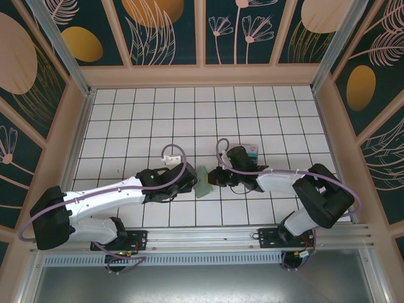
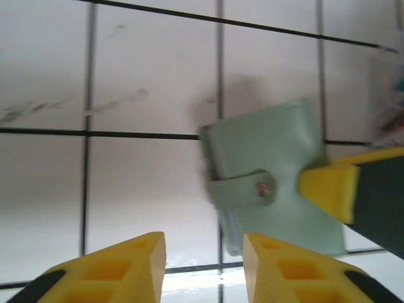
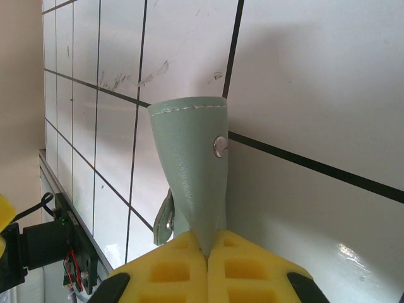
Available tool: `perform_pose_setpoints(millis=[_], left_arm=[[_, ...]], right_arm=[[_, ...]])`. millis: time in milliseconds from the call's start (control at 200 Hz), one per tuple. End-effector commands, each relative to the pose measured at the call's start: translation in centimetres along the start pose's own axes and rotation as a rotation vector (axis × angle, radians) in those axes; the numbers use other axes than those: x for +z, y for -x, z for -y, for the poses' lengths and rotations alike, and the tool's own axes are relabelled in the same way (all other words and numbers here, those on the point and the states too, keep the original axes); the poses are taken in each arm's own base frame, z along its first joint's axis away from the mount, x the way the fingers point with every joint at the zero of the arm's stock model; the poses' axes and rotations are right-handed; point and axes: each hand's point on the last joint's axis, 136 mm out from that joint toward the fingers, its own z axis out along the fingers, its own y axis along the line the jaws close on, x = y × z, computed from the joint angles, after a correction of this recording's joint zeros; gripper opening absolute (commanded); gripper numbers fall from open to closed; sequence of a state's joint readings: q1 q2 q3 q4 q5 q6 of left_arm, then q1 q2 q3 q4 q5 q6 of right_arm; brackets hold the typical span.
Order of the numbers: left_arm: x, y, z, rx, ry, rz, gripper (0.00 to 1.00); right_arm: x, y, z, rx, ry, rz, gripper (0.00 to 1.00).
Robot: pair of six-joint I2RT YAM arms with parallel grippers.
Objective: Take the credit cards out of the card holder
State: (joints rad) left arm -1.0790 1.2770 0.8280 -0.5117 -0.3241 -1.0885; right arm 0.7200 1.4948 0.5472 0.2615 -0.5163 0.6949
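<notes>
The card holder (image 1: 203, 180), a small sage-green wallet, is folded shut and raised off the tiles between my two arms. My right gripper (image 3: 207, 243) is shut on its edge, and the holder (image 3: 196, 158) stands up from the yellow pads with a metal snap on its face. In the left wrist view the holder (image 2: 271, 177) has a strap with a snap lying across it. My left gripper (image 2: 205, 243) is open just in front of its near edge, with nothing between the fingers. A few teal credit cards (image 1: 252, 151) lie behind my right arm. Whatever is inside the holder is hidden.
The white tiled floor (image 1: 145, 120) stretches to the back and left. Patterned walls close in three sides. A metal rail (image 1: 208, 237) runs along the near edge by the arm bases.
</notes>
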Motion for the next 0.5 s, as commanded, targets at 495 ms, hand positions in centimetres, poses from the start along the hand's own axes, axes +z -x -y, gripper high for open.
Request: perform_pose_setpoints(millis=[495], left_arm=[[5.6,-1.5,2.6,0.057,-0.042,-0.110,0.41]], right_arm=[[-0.5,0.6,-2.7,-0.053,0.043,0.023,0.00]])
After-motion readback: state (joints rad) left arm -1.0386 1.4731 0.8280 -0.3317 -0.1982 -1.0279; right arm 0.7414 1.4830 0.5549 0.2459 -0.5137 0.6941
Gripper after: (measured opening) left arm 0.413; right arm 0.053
